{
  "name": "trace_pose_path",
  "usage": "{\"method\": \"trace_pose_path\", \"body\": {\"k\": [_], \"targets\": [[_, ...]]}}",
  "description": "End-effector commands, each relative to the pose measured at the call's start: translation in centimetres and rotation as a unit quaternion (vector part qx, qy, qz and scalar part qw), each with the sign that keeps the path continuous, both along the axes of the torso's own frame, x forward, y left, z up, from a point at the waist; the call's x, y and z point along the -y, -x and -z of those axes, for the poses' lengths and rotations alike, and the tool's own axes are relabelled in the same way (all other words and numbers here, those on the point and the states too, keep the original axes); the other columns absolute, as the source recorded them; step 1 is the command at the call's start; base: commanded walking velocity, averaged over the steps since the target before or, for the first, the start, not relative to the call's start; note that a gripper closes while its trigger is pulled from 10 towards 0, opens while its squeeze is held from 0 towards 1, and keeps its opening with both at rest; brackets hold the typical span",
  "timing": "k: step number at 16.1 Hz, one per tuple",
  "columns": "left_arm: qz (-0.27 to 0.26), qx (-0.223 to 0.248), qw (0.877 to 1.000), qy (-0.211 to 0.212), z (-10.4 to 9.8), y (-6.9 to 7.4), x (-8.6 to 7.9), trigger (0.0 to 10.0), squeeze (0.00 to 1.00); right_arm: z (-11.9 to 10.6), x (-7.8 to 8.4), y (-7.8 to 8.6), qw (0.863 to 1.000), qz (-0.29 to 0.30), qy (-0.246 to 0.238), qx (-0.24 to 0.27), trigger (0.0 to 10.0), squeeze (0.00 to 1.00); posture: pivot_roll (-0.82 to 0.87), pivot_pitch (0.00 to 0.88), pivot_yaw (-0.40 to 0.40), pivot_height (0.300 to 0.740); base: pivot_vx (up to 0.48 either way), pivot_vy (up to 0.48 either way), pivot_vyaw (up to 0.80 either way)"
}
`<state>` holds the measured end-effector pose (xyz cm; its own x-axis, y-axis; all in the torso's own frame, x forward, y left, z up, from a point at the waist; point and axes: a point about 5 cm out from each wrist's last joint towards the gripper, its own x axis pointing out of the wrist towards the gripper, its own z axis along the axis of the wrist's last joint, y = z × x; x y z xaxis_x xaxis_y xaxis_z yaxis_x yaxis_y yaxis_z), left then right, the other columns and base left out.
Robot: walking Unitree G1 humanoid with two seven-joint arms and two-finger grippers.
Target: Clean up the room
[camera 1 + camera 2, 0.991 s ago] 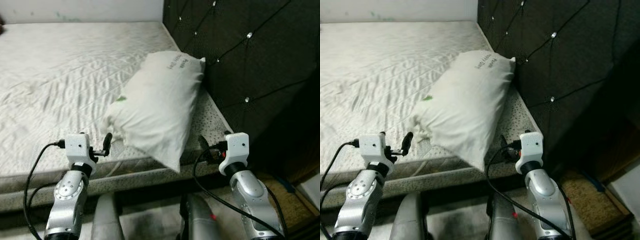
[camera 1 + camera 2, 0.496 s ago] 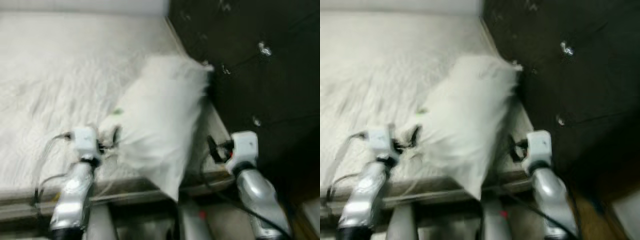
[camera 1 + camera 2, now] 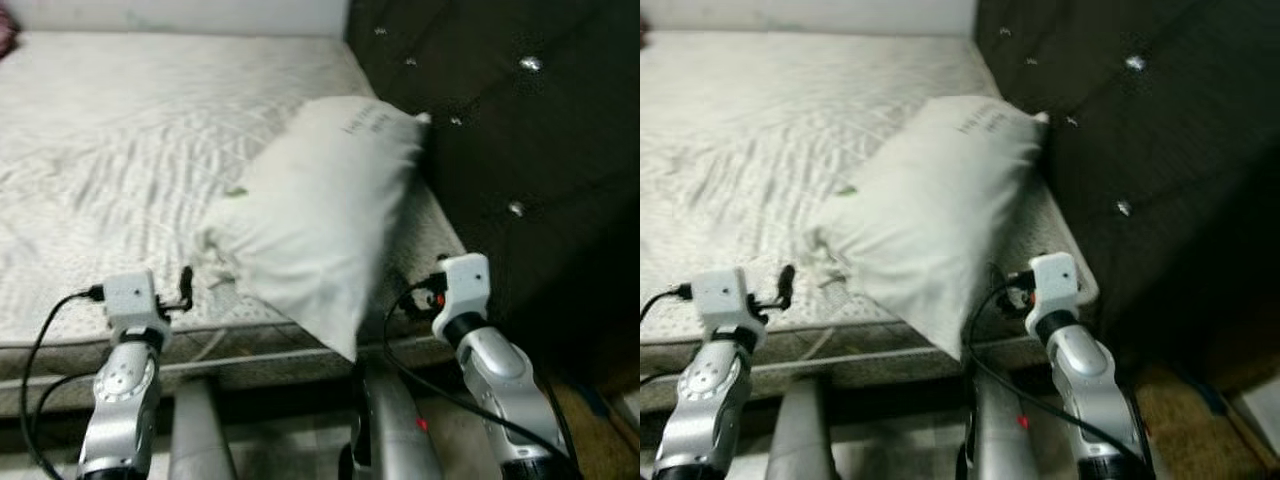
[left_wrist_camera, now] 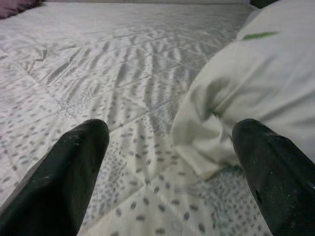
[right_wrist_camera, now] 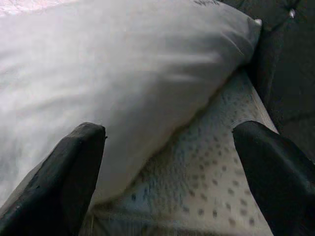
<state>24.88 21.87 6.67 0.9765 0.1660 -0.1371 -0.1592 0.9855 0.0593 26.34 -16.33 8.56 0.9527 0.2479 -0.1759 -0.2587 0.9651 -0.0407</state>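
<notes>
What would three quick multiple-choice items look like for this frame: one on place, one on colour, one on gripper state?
1. Where does the white pillow lie?
A. On the floor
B. On the grey quilted mattress, at the end by the dark tufted headboard
C. Between the fingers of the left gripper

2. What colour is the small mark on the pillow's cover?
A. Green
B. Red
C. Blue

3. How do both grippers stand?
A. Both shut on the pillow
B. Left shut, right open
C. Both open, holding nothing

Answers:
1 B, its far corner reaches the headboard and its near corner hangs past the mattress edge.
2 A, a green mark shows in the left wrist view.
3 C, the left gripper and the right gripper have their fingers spread, with nothing held.
</notes>
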Motion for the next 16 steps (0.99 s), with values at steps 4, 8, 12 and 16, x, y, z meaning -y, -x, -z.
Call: {"method": "trace_pose_path", "body": {"k": [4, 8, 12, 16], "targets": [[0.005, -0.008, 0.999, -0.034, -0.3, 1.2, -0.5, 10.0, 0.00, 0.3, -1.2, -0.4, 0.996, -0.072, 0.000, -0.050, 10.0, 0.00, 0.02, 0.008, -0.068, 0.515, 0.000, 0.000, 0.00], [0.008, -0.016, 0.999, -0.029, 0.0, 1.9, -0.5, 10.0, 0.00, 0.8, -3.6, -0.4, 0.974, -0.201, -0.004, -0.104, 10.0, 0.00, 0.03, 0.000, -0.081, 0.515, 0.000, 0.000, 0.00], [0.009, -0.025, 0.999, -0.034, 0.0, 3.1, -0.8, 10.0, 0.00, 0.6, -5.3, -1.9, 0.970, -0.219, -0.006, -0.105, 10.0, 0.00, 0.09, 0.002, -0.090, 0.515, 0.000, 0.000, 0.00], [0.005, -0.034, 0.998, -0.045, 0.0, 4.0, -1.5, 10.0, 0.00, 0.3, -6.7, -3.9, 0.974, -0.204, 0.007, -0.102, 10.0, 0.00, 0.12, 0.001, -0.094, 0.515, 0.000, 0.000, 0.00]]}}
